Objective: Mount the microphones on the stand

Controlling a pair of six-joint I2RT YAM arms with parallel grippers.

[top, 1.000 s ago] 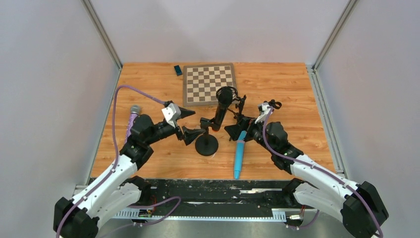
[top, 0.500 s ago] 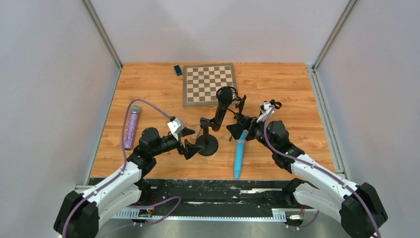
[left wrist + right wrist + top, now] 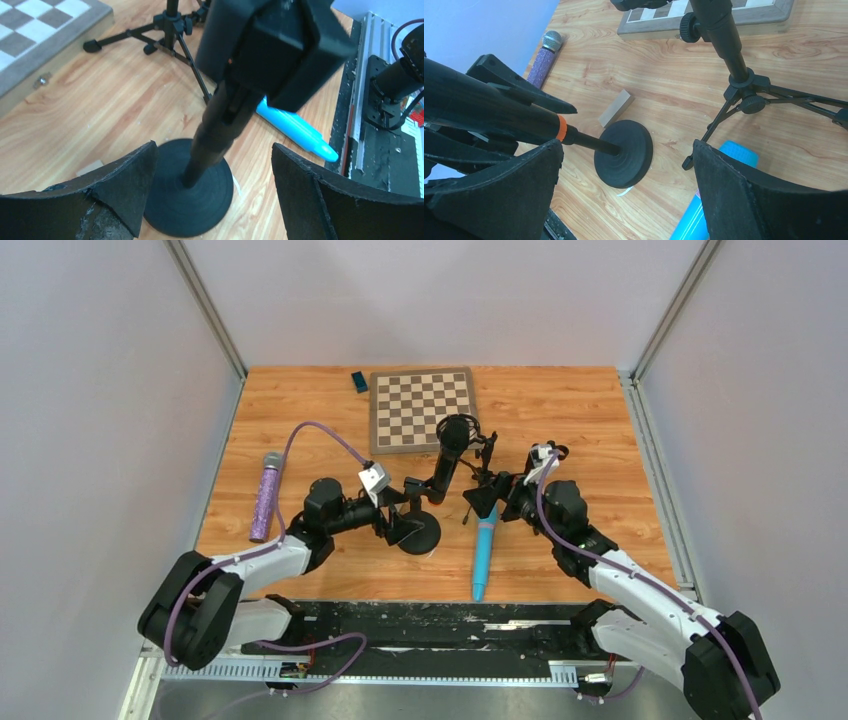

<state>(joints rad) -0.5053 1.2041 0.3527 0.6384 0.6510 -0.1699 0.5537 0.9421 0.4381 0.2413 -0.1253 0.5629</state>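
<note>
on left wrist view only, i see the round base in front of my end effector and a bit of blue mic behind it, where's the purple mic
Observer: The purple microphone lies flat by the table's left edge, outboard of the left arm, with its grille toward the far side.
Operator: is the right end effector holding anything
Observer: No. The right end effector is open and empty, poised over the far end of the blue microphone, which lies on the table.
Operator: any colour mark on the black pole above the base
Observer: Yes. An orange band rings the long black body where it meets the thin rod above the round base.
</note>
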